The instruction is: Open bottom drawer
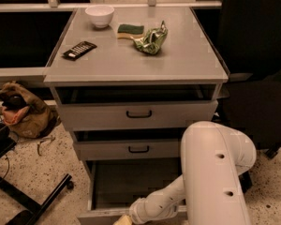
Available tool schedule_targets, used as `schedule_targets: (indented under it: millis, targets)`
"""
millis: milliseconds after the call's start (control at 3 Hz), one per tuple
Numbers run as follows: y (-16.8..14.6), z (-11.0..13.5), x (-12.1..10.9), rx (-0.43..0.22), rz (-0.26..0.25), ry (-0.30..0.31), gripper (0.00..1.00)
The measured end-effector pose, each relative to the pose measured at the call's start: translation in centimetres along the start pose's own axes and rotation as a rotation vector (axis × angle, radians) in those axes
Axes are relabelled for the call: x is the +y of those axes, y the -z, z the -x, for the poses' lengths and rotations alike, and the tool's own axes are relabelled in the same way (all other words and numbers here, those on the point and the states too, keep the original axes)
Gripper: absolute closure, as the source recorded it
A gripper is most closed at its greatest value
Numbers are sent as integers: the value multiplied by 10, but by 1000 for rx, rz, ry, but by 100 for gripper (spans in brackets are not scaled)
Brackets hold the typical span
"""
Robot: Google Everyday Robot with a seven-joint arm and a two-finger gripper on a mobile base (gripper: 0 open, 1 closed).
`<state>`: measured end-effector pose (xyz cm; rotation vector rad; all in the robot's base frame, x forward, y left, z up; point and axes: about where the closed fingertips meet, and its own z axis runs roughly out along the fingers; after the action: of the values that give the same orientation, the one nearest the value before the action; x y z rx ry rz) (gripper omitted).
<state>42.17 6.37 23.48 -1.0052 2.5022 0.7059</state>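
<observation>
Moving the gripper is judged to be the step in hand: the slim grey bottom drawer point(131, 184) stands well out from the grey three-drawer cabinet point(131, 64), its dark interior exposed beneath the mid-sized grey drawer front point(138, 149) and the tall grey top drawer front point(139, 114). The bulky white robot arm point(215, 172) reaches down from the right, and its gripper point(123, 220) is at the bottom drawer's front panel, at the lowest edge of view (the handle itself is out of sight). Whether the gripper is clamped or released cannot be told. The task is judged nearly or wholly complete. The next move calls for a straight outward draw only if travel remains; otherwise a withdrawal clear of the panel. Noted on top: a white ceramic bowl point(99, 15), a green sponge point(130, 30), a crumpled green foil bag point(151, 40) and a flat black remote point(79, 50).
</observation>
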Motion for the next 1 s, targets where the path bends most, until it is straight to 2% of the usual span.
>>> schedule_targets:
  millis: [333,667,1000]
  targets:
    - [-3,19,-15,18,-20,33,0]
    - [-22,10,-17,45,17,21,0]
    - [-43,-20,-5,68,76,-22,0]
